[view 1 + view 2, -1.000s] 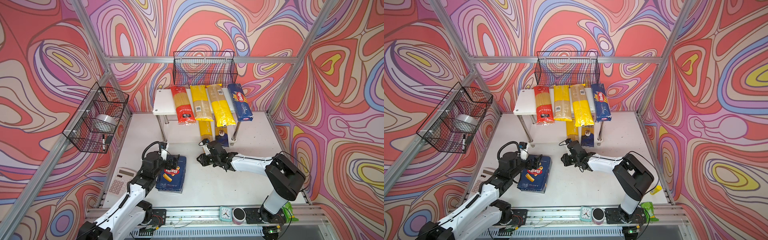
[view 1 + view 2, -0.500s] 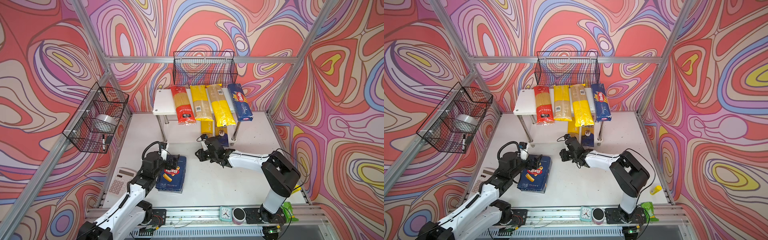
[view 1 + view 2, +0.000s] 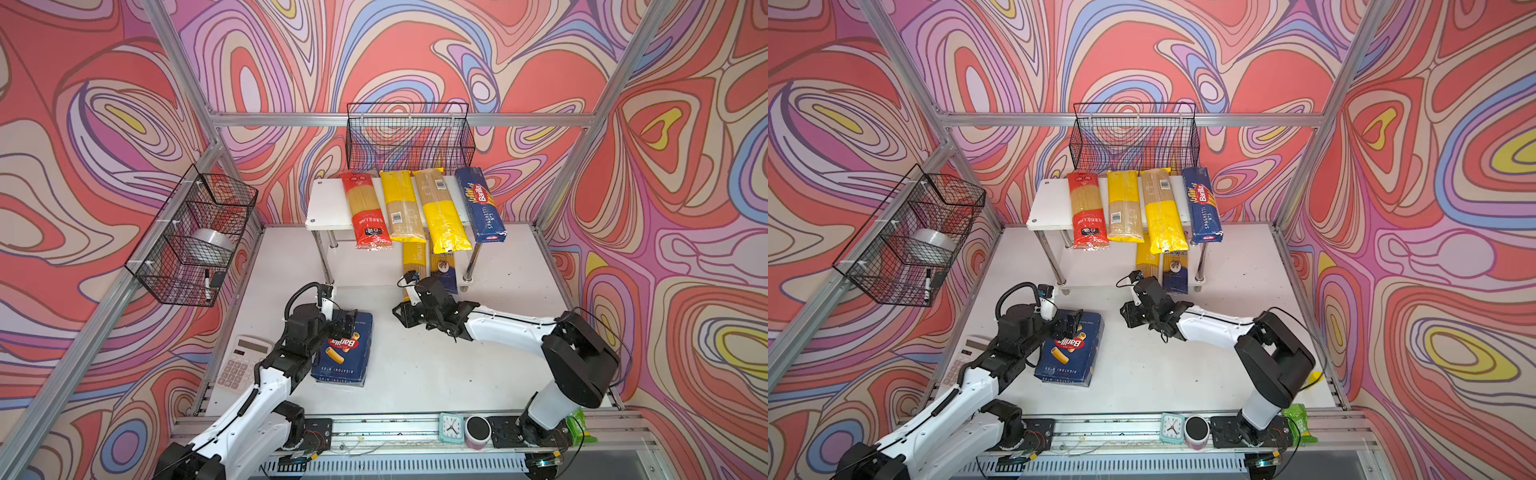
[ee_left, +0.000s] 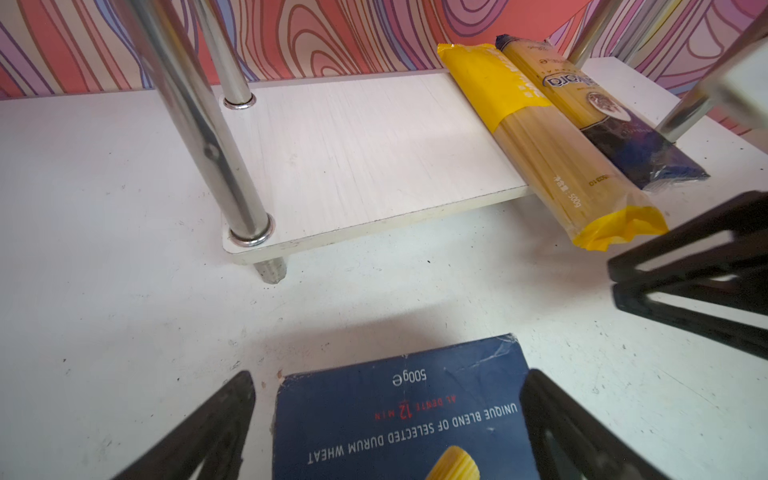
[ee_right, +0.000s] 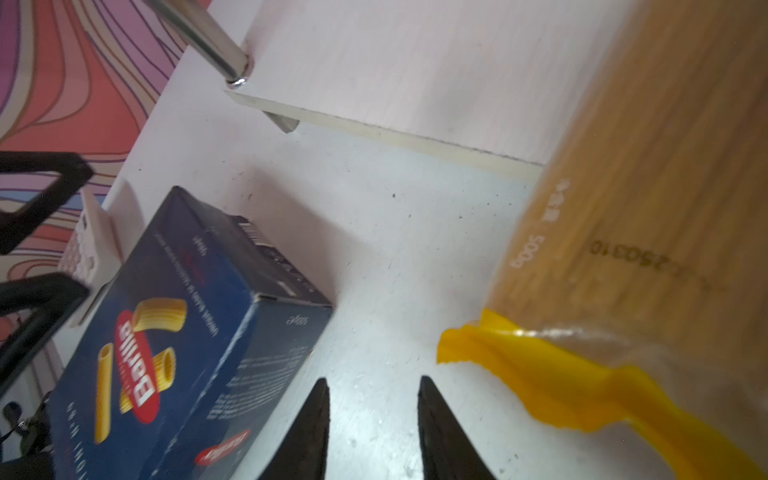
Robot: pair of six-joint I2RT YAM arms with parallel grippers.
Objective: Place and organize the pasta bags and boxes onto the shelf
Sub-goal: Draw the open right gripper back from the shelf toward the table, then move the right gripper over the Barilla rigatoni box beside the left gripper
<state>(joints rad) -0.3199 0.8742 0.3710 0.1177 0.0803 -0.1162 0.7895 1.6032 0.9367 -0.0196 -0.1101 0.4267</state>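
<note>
Right end effector (image 5: 372,388) sits just over the worktop (image 5: 374,232), fingers slightly parted and gripping nothing, with the yellow bag (image 5: 623,208) just beside it. Left end effector (image 4: 388,374) is spread wide astride the rigatoni box (image 4: 399,415), which lies flat on the worktop; contact is unclear. In both top views, overhanging packs (image 3: 399,208) hide part of the lower board of the shelf (image 3: 328,203). Swirl-patterned walls (image 3: 124,124) enclose everything.

Dark blue rigatoni box (image 3: 345,362), white shelf (image 3: 328,203).
</note>
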